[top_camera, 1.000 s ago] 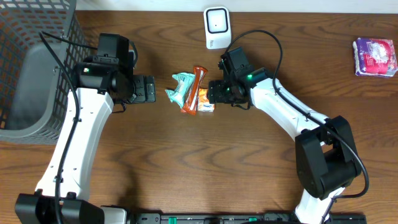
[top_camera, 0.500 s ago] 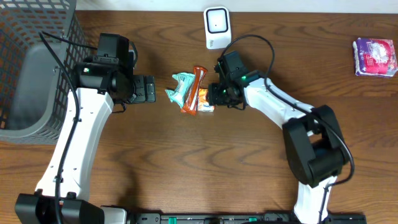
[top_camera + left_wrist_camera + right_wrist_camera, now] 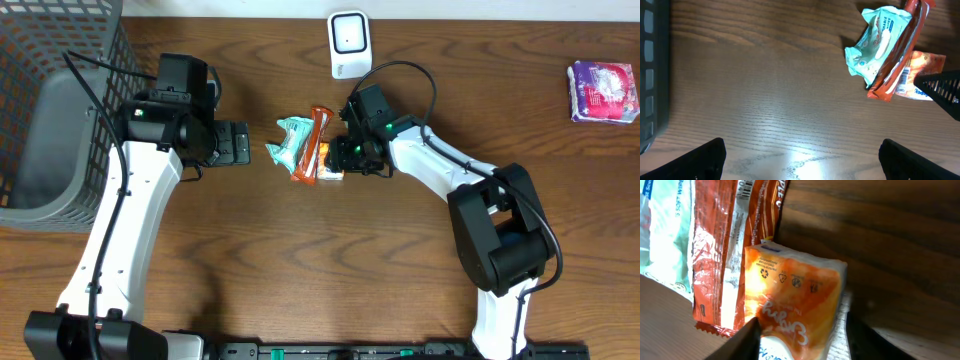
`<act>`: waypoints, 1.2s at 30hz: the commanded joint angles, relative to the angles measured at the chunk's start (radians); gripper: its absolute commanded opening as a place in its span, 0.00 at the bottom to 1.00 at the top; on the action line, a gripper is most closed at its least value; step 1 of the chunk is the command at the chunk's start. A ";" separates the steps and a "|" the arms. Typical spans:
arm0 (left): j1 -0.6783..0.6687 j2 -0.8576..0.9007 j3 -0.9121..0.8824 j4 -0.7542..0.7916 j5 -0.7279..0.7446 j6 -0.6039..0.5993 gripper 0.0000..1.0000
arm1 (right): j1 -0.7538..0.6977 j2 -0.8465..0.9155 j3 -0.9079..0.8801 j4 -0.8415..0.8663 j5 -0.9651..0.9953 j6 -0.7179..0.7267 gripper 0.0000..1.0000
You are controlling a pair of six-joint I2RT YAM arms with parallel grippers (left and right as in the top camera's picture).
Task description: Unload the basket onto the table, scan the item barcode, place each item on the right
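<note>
A small orange packet (image 3: 331, 166) (image 3: 795, 290) lies on the wooden table, against a long red-orange wrapper (image 3: 313, 140) (image 3: 725, 245) and a teal packet (image 3: 289, 141) (image 3: 879, 40). My right gripper (image 3: 339, 157) (image 3: 801, 337) is down at the orange packet, a finger on each side of it, still open, with a gap between the packet and the right finger. In the left wrist view the orange packet (image 3: 921, 75) shows a barcode at its edge. My left gripper (image 3: 238, 143) (image 3: 802, 155) hovers open to the left of the pile, with nothing in it. A white scanner (image 3: 348, 42) stands at the back.
A grey mesh basket (image 3: 50, 120) fills the far left behind my left arm. A purple packet (image 3: 603, 90) lies at the far right. The scanner stands just behind my right wrist.
My right gripper has slid a little left onto the orange packet and narrowed round it. The left arm has not moved.
</note>
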 commanded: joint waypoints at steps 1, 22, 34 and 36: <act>0.001 0.004 -0.003 -0.003 -0.016 -0.008 0.98 | 0.005 0.052 -0.006 -0.002 -0.023 0.004 0.34; 0.001 0.004 -0.003 -0.003 -0.016 -0.008 0.98 | -0.285 0.083 -0.006 -0.243 -0.994 -0.702 0.01; 0.001 0.004 -0.003 -0.003 -0.016 -0.008 0.98 | -0.307 0.083 -0.006 -0.403 -1.033 -0.961 0.01; 0.001 0.004 -0.003 -0.003 -0.016 -0.008 0.98 | -0.304 0.083 -0.006 -0.399 -1.034 -0.961 0.01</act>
